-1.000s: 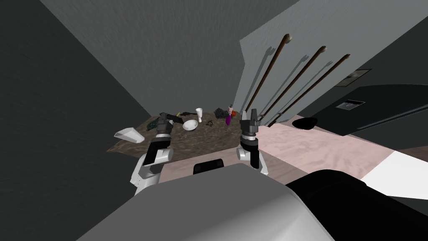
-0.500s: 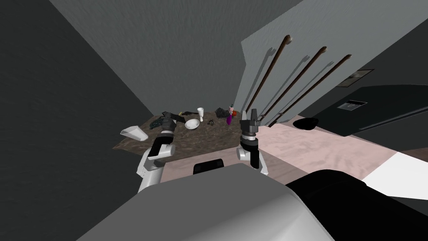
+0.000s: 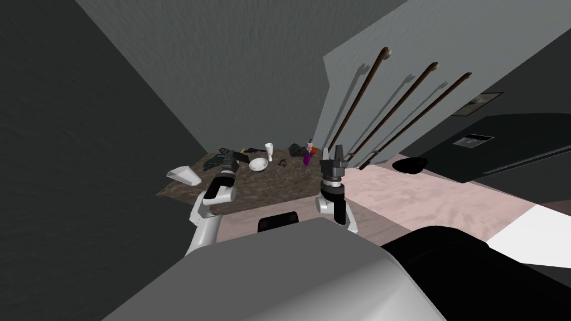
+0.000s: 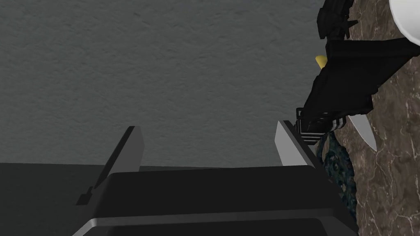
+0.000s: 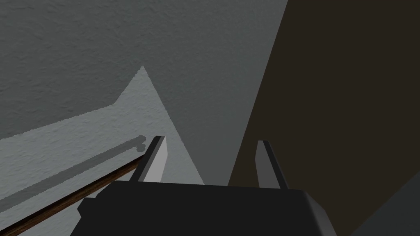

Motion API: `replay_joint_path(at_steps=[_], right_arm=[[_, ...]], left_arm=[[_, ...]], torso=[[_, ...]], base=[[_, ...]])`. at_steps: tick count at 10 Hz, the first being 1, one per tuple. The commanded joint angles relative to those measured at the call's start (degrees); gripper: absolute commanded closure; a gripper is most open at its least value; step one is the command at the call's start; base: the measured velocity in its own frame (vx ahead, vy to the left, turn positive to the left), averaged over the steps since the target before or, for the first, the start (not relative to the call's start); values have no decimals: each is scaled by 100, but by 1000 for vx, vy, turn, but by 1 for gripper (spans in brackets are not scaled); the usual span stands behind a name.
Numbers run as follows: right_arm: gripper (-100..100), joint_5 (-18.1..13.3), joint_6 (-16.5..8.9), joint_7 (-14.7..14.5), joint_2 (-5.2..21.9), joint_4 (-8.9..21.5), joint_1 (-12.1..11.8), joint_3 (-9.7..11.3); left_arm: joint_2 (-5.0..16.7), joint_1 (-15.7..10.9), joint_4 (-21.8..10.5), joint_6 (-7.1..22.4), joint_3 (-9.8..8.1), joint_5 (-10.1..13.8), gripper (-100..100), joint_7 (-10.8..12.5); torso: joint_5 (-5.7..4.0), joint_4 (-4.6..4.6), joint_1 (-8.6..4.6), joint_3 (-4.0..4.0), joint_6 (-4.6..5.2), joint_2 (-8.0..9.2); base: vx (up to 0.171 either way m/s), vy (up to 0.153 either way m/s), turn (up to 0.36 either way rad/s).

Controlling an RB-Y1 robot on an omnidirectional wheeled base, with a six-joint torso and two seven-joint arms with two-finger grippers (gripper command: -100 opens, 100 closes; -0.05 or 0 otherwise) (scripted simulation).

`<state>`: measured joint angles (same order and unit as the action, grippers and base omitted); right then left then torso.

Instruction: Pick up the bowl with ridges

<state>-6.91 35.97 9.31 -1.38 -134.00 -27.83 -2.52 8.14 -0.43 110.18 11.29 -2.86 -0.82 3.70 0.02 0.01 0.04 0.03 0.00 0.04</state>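
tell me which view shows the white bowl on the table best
The head view: the whole bowl sits small on the brown table, just right of the left gripper. The left wrist view catches just a white curved sliver, probably its rim. The right wrist camera faces walls.

- 1 white bowl point(image 3: 257, 164), just beside the left gripper point(image 3: 227, 161) fingers
- 1 white goblet point(image 3: 269, 151), past the bowl
- 1 purple bottle point(image 3: 305, 160), near the right gripper point(image 3: 333, 151) fingers
- 3 brown poles point(image 3: 357, 99) point(image 3: 390, 111) point(image 3: 413, 120), on the wall beyond the right fingers
- 1 white wedge box point(image 3: 183, 176)
- 1 brown marbled table point(image 3: 267, 186)
- 2 grippers, 2 fingers each
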Motion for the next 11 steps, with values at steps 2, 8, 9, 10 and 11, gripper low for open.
replay_joint_path(at_steps=[2, 8, 9, 10, 11], right_arm=[[0, 0, 0, 0, 0, 0, 0, 0], [0, 0, 0, 0, 0, 0, 0, 0], [0, 0, 0, 0, 0, 0, 0, 0], [0, 0, 0, 0, 0, 0, 0, 0], [0, 0, 0, 0, 0, 0, 0, 0]], left_arm=[[32, -311, -258, 450, 4, 20, -100, 76], [55, -874, -697, 1355, 31, 43, -100, 206], [58, -1155, -919, 1574, 47, 53, -100, 266], [58, -1155, -919, 1752, 47, 53, -100, 266], [57, -1432, -1143, 1938, 64, 63, -100, 322]], torso=[[0, 0, 2, -1, 0, -1], [0, 0, 0, 0, 0, 0], [-1, 0, -3, -1, -1, -1], [-1, -1, -1, -2, 0, -3], [0, -1, 0, -1, -1, -1]], base=[[-14, 20, 25], [-13, 18, 15], [-9, 16, 39], [-10, 19, 13], [-19, 25, 29]])
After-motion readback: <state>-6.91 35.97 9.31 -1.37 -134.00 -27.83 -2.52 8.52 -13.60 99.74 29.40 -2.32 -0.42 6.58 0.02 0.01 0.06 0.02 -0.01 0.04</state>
